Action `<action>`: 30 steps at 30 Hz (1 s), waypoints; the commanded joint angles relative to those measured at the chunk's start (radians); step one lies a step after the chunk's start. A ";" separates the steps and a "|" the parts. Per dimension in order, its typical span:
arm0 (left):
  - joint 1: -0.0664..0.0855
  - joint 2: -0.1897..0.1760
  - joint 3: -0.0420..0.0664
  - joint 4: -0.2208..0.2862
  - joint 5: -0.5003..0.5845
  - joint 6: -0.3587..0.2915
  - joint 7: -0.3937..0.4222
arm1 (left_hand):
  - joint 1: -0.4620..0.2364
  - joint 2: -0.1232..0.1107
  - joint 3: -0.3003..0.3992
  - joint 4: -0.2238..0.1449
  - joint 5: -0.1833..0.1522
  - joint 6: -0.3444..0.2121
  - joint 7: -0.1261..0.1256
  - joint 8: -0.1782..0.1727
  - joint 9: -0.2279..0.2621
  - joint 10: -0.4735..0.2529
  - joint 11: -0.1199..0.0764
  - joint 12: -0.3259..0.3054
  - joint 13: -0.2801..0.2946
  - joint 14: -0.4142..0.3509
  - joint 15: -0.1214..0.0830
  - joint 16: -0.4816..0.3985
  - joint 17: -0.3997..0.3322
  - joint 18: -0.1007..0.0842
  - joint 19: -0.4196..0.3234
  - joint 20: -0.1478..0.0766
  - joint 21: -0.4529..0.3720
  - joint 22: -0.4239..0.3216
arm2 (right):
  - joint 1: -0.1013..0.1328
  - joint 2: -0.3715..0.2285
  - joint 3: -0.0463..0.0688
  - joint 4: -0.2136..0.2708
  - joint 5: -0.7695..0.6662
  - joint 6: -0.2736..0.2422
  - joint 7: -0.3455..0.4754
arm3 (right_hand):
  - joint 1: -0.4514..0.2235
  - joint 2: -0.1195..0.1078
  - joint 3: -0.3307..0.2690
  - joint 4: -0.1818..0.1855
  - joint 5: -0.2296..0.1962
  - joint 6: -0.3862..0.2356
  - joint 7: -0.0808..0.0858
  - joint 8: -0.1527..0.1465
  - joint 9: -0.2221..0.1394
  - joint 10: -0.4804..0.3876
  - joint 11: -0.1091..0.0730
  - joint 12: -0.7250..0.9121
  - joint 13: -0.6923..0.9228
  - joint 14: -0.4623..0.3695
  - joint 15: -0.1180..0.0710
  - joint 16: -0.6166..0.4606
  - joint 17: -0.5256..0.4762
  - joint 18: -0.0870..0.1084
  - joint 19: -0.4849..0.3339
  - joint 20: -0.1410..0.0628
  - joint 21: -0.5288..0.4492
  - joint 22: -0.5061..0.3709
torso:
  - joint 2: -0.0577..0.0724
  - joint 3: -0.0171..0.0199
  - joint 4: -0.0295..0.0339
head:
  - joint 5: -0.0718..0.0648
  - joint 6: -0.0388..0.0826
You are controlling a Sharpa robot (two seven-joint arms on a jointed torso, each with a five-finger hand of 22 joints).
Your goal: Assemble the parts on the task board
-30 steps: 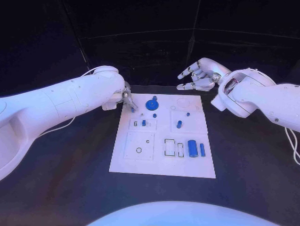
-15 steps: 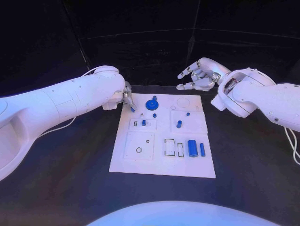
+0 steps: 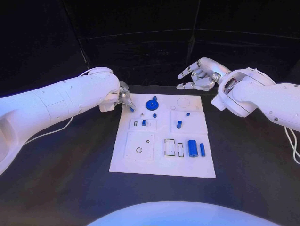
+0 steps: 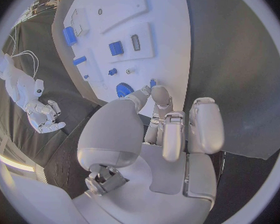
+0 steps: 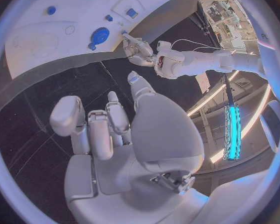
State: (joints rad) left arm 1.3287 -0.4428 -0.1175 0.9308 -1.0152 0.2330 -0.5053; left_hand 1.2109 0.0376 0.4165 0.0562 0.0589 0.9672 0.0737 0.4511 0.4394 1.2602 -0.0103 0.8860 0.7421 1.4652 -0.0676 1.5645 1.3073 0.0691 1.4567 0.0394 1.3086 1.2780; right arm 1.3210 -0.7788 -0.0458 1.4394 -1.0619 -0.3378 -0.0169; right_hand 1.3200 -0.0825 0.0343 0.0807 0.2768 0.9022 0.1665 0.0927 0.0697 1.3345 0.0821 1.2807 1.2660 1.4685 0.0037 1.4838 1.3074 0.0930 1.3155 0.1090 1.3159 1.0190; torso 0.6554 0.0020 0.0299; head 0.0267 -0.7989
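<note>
**Task board: one small blue part is in the left hand**

The task board (image 3: 162, 136) lies flat in the middle of the black table (image 3: 68, 179). Small blue parts sit on it: a round blue gear (image 3: 152, 104) near the far edge, a fat blue cylinder (image 3: 192, 148) and a thin blue pin (image 3: 203, 149) near the front.

The left hand (image 3: 125, 100) is at the far left corner of the board. Its fingertips (image 4: 157, 92) pinch a small blue part (image 4: 152, 82) just beside the gear. The right hand (image 3: 201, 74) hangs in the air past the far edge of the board, with its fingers loosely curled and nothing in them.

I think the step in hand is carrying this part. Next, it must be lined up over its hole and pushed in straight and gently.
</note>
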 commanded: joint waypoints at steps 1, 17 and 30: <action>0.004 -0.027 0.001 0.044 0.109 -0.063 0.003 | -0.028 -0.011 0.140 -0.108 0.014 0.000 -0.006 0.013 0.006 0.009 -0.001 -0.006 -0.003 0.104 -0.002 0.002 0.256 0.004 0.002 -0.001 -0.006 0.000 | 0.002 0.000 0.001 -0.002 0.000 0.007 0.005 | 0.000 0.005 -0.007 0.000 0.005 0.003 0.000 0.006 0.001 -0.003 -0.004 -0.001 0.001 0.065 -0.004 -0.005 0.096 0.013 -0.003 -0.004 -0.006 -0.001 | -0.002 0.0013 0.0038 | 0.001 0.000; -0.010 -0.181 -0.003 0.302 0.160 -0.238 -0.019 | -0.099 -0.043 0.235 -0.133 0.081 -0.001 -0.016 0.064 0.030 0.026 -0.008 0.006 0.002 0.105 -0.009 0.005 0.261 0.002 0.007 -0.006 -0.003 0.008 | 0.002 0.001 0.000 -0.015 0.000 0.016 0.005 | 0.000 0.005 -0.007 0.000 0.005 0.003 0.000 0.006 0.001 -0.003 -0.004 -0.001 0.001 0.065 -0.004 -0.005 0.096 0.013 -0.003 -0.004 -0.006 -0.001 | -0.008 0.0022 0.0131 | 0.001 -0.004; -0.055 -0.229 -0.006 0.406 0.024 -0.335 -0.019 | -0.111 -0.052 0.256 -0.142 0.083 -0.005 -0.018 0.077 0.036 0.029 -0.010 0.007 0.001 0.106 -0.011 0.006 0.263 0.002 0.009 -0.008 -0.001 0.011 | 0.002 0.003 0.000 -0.022 0.000 0.021 0.003 | 0.000 0.006 -0.008 0.001 0.005 0.004 0.000 0.006 0.001 -0.004 -0.004 -0.001 0.000 0.065 -0.004 -0.006 0.095 0.013 -0.003 -0.004 -0.007 -0.002 | -0.006 0.0018 0.0125 | 0.006 -0.006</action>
State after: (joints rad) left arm 1.2744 -0.6713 -0.1240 1.3289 -0.9209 -0.0470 -0.5217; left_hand 1.0992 -0.0263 0.5741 0.0086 0.1372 0.9645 0.0625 0.5241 0.4740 1.2798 -0.0196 0.8871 0.7417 1.4688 -0.0712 1.5645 1.3073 0.0691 1.4601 0.0360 1.3051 1.2885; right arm 1.3208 -0.7766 -0.0461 1.4171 -1.0619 -0.3255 -0.0175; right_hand 1.3200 -0.0825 0.0316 0.0833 0.2768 0.9022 0.1665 0.0927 0.0697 1.3345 0.0821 1.2807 1.2660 1.4685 0.0037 1.4838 1.3073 0.0930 1.3155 0.1090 1.3159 1.0180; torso 0.6478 0.0039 0.0430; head 0.0321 -0.8038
